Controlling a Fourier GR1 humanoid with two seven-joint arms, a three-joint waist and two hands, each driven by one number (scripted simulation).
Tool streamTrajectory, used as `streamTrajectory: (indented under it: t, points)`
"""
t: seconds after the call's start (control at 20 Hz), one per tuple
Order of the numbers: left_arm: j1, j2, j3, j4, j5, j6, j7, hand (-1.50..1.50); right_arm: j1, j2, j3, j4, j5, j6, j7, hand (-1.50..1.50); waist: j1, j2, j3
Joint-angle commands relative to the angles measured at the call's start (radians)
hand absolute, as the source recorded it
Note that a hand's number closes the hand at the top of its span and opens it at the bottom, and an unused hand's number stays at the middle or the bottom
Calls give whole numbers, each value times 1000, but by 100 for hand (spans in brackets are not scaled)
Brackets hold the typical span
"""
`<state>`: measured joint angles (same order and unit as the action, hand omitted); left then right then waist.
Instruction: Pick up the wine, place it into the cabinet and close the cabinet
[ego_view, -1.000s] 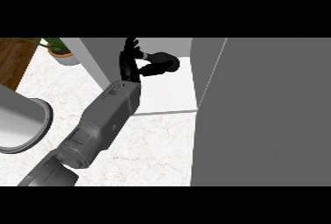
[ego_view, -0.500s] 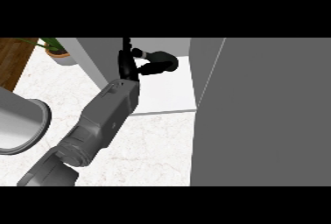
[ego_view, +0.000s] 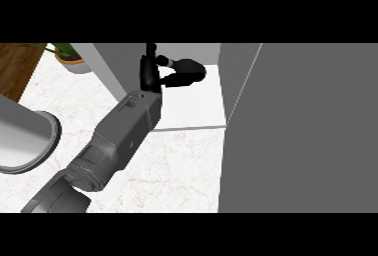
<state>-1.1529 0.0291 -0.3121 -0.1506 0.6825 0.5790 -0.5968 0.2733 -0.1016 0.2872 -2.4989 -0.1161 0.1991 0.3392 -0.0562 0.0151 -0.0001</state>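
A grey forearm (ego_view: 122, 137) rises from the lower left across the white marbled tabletop (ego_view: 177, 165) and ends in the black left hand (ego_view: 159, 75), which sits inside the open cabinet (ego_view: 196, 102) over its pale floor, thumb and fingers (ego_view: 188, 72) held out straight; whether they hold anything cannot be told. A large grey door (ego_view: 303, 130) fills the right side. At left lie a grey rounded object (ego_view: 22, 145), a potted plant (ego_view: 66, 55) and a strip of wood floor (ego_view: 18, 67).

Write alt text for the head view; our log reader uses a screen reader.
One grey forearm reaches into an open white cabinet, its black hand open beside a dark object. A grey cabinet door fills the right; a potted plant sits top left.
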Motion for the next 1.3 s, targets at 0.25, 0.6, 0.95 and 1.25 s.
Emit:
streamTrajectory:
  t: [0.25,0.6,0.95,1.25]
  points:
    - [30,46,34,-127,4,-138,-35,-150,25,0,-9,-188,-70,-42,111,-150,47,-18,-1]
    - [144,-2,37,-255,-6,-149,-70,-150,64,-6,-6,-197,-67,-37,105,-150,46,-18,0]
    - [318,-17,-56,-546,-51,-61,1,-150,72,-12,-3,-224,-55,-59,135,-150,78,-33,0]
    - [460,56,-115,-833,-57,-56,122,-150,89,-16,4,-236,-44,-61,113,-150,76,-35,0]
